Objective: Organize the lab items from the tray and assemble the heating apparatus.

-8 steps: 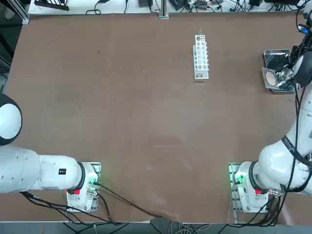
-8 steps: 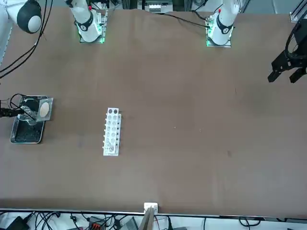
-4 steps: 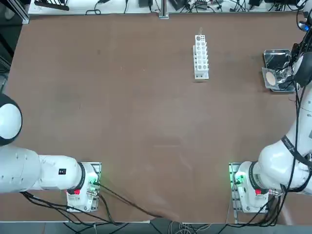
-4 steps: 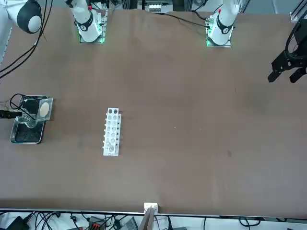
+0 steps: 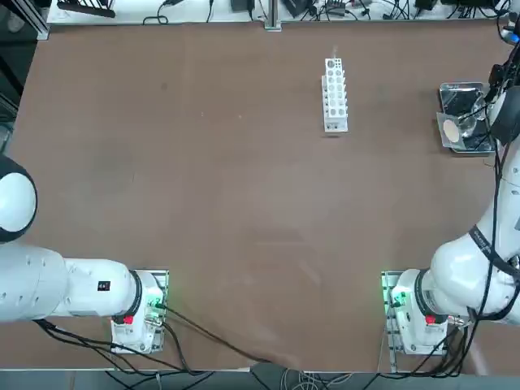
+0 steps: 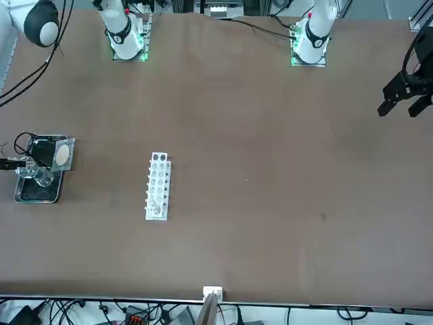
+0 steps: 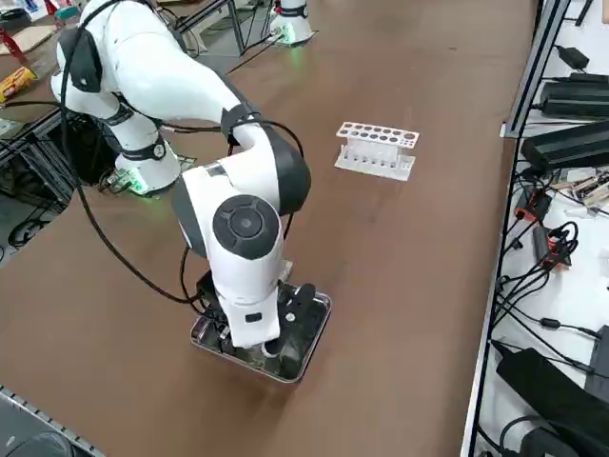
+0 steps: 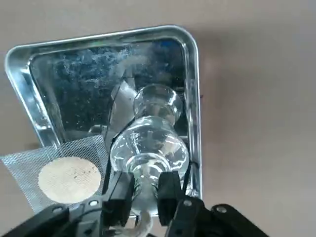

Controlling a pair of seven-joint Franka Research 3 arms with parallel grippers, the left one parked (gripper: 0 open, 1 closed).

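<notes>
Brown counter (image 5: pixel 244 203) is mostly bare; we see the white rack (image 5: pixel 334 93) mid-far side, well apart from the tray (image 8: pixel 190 74) at the right edge. Right claw (image 8: pixel 145 195) is clamped on the bent glass bulb tube over the tray, w/ the mesh (image 8: pixel 66 175) lapping the tray's rim.

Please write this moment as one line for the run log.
right pincer: shut on bent glass bulb tube | tube: above metal tray | mesh: lies over tray rim
</notes>
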